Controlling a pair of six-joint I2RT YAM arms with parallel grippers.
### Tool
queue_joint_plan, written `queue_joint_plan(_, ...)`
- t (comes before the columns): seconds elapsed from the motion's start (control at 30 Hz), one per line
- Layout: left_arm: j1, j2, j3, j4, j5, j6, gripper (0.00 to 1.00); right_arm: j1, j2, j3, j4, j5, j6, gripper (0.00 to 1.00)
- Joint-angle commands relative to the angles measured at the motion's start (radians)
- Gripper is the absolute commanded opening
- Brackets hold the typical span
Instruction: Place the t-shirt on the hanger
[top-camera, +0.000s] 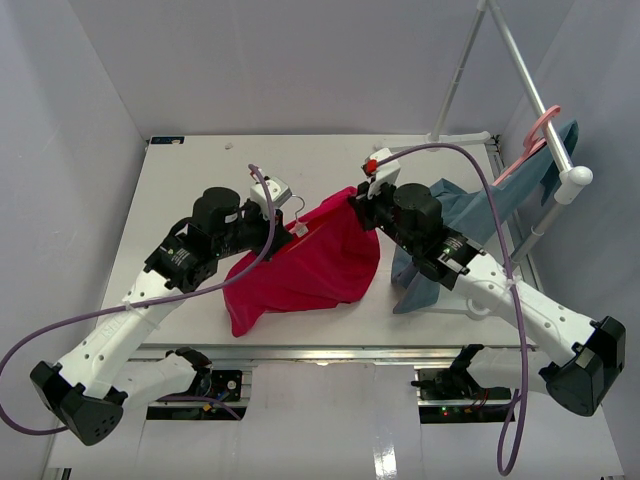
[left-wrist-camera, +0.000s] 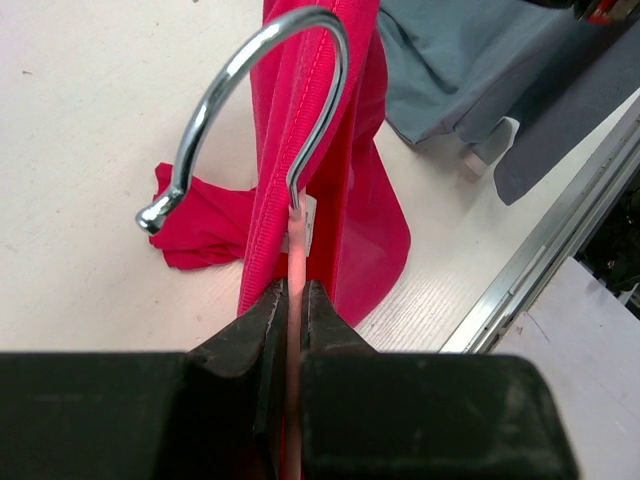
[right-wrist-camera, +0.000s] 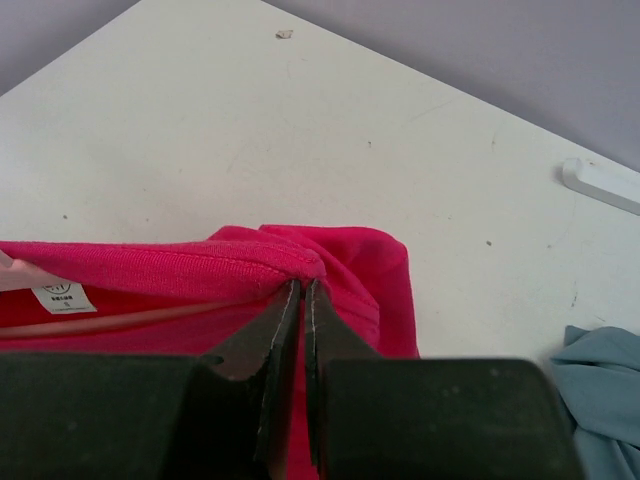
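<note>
The crimson t-shirt hangs stretched between my two grippers above the table's middle. My left gripper is shut on the pale-pink hanger, just below its metal hook; the hanger's body is inside the shirt. My right gripper is shut on the shirt's collar edge. The white label and a strip of pink hanger arm show inside the neck opening in the right wrist view.
A blue-grey garment on a second pink hanger hangs from the silver rack pole at the right, draping onto the table. The table's metal front edge lies close by.
</note>
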Motion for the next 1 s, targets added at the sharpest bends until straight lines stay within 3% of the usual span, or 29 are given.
queue_joint_plan(0.0,0.002,-0.054,-0.008,-0.014,-0.021,0.053,0.00,-0.027,0.018,0.130,-0.049,0.042,-0.030,0.08)
queue_joint_plan(0.17,0.000,-0.067,0.010,-0.030,-0.012,0.051,0.00,-0.049,0.085,0.201,-0.135,-0.048,-0.080,0.09)
queue_joint_plan(0.27,0.002,-0.060,0.033,-0.048,-0.010,0.040,0.00,-0.051,0.091,0.228,-0.199,-0.125,-0.107,0.25)
queue_joint_plan(0.4,0.002,-0.054,0.057,-0.070,-0.045,0.022,0.00,-0.054,0.039,0.209,-0.238,-0.180,-0.107,0.39)
queue_joint_plan(0.73,0.002,-0.059,0.096,-0.098,-0.053,0.003,0.00,-0.059,0.005,0.091,-0.205,-0.337,-0.124,0.43)
queue_joint_plan(0.97,0.002,-0.075,0.115,-0.108,-0.013,-0.036,0.00,-0.062,0.034,0.042,-0.114,-0.311,-0.143,0.46)
